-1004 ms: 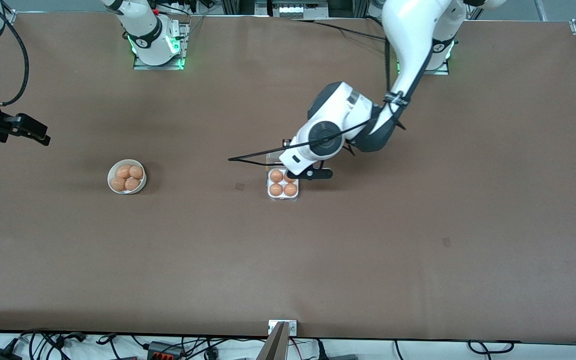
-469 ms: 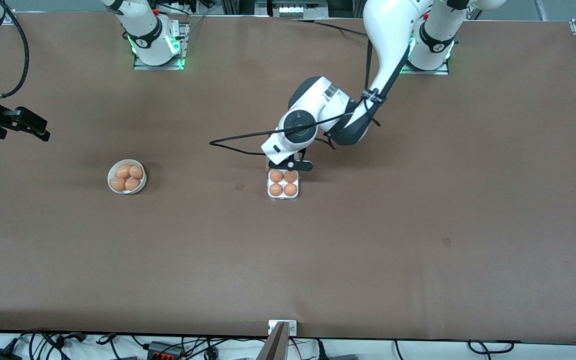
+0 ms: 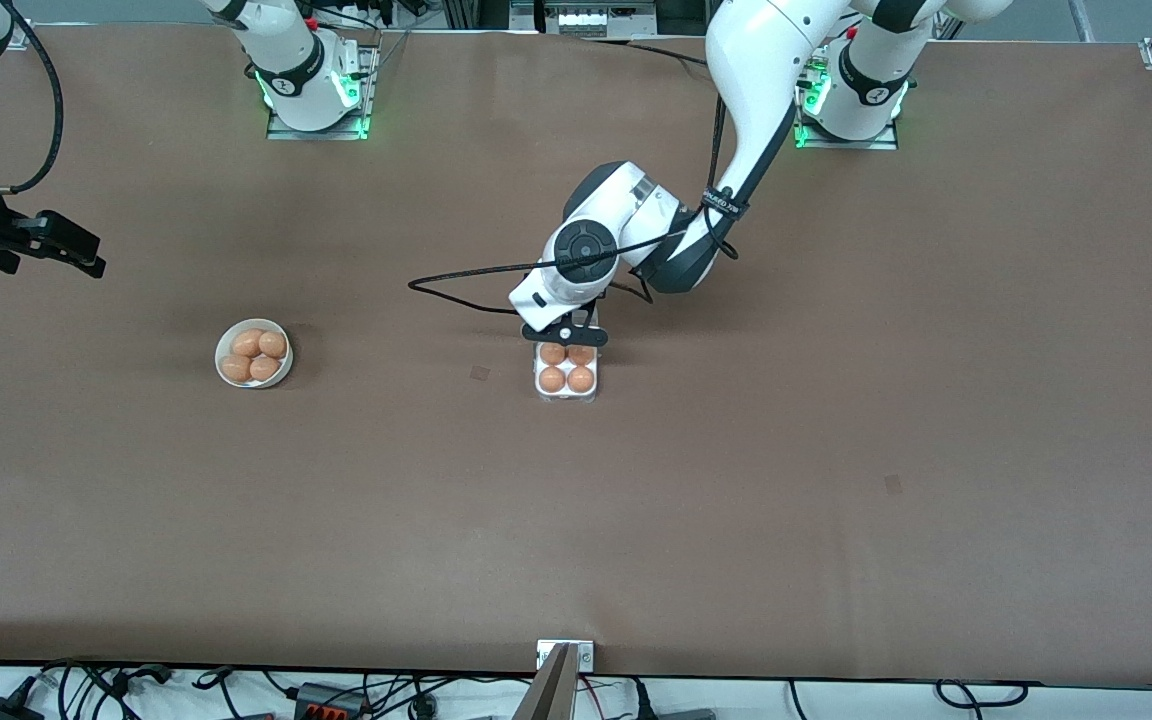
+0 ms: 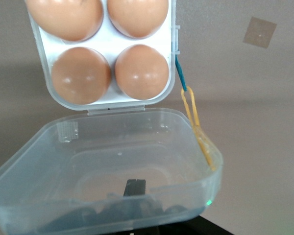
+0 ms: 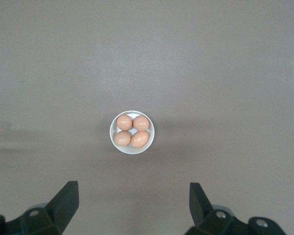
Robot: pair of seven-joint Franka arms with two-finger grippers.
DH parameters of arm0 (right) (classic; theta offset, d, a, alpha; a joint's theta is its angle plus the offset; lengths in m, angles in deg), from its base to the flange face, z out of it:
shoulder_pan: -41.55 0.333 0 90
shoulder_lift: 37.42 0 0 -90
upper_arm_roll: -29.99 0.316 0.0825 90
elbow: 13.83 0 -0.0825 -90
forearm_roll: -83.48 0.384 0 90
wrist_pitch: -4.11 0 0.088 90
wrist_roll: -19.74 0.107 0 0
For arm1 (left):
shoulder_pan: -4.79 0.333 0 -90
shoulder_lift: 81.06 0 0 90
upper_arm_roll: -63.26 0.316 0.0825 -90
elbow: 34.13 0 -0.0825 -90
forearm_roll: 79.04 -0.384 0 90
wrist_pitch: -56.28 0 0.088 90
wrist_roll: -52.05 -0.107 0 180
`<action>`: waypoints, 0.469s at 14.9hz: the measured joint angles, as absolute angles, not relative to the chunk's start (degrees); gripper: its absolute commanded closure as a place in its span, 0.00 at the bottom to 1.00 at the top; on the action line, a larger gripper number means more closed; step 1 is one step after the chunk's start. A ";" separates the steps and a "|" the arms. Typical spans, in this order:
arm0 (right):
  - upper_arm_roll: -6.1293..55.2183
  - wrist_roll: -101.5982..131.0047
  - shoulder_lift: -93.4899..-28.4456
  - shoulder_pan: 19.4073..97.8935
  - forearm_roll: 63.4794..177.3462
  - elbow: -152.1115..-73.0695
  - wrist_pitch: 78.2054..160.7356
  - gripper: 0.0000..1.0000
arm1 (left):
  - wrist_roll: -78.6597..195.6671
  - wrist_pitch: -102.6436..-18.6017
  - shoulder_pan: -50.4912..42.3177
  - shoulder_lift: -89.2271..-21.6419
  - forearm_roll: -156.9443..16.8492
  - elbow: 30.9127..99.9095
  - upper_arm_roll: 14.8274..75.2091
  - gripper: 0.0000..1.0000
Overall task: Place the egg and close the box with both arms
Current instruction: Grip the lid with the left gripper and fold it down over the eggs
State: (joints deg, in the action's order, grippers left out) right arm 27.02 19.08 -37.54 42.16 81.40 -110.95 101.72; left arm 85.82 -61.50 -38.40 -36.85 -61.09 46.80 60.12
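Note:
The box is a clear four-cell carton mid-table with an egg in every cell. In the left wrist view the pale tray holds the eggs, and the hinged clear lid stands open. My left gripper is low at the carton's edge farther from the front camera. Its fingertips show through the lid, pressed together, touching or just short of it. My right gripper is open and empty, waiting high at the right arm's end of the table.
A round white bowl with several more eggs sits toward the right arm's end; it also shows in the right wrist view. A yellow and blue band hangs at the carton's side. A black cable loops from the left wrist.
My left arm has swung toward the right arm's end, bringing its gripper from beside the carton to the carton's edge against the open lid. The right gripper has barely shifted.

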 measured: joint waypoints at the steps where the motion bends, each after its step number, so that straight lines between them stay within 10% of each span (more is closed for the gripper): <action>1: 27.02 19.08 -37.54 42.22 81.40 -110.95 101.70 0.00 | 85.69 -61.54 -38.36 -36.85 -61.10 46.60 60.38 1.00; 7: 27.02 19.08 -37.54 42.32 81.40 -110.81 102.04 0.00 | 85.51 -61.62 -38.22 -35.57 -64.07 43.83 60.96 1.00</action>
State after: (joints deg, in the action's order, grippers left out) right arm 27.02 19.08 -37.54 42.32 81.40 -110.81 102.04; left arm 85.51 -61.62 -38.22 -35.57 -64.07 43.83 60.96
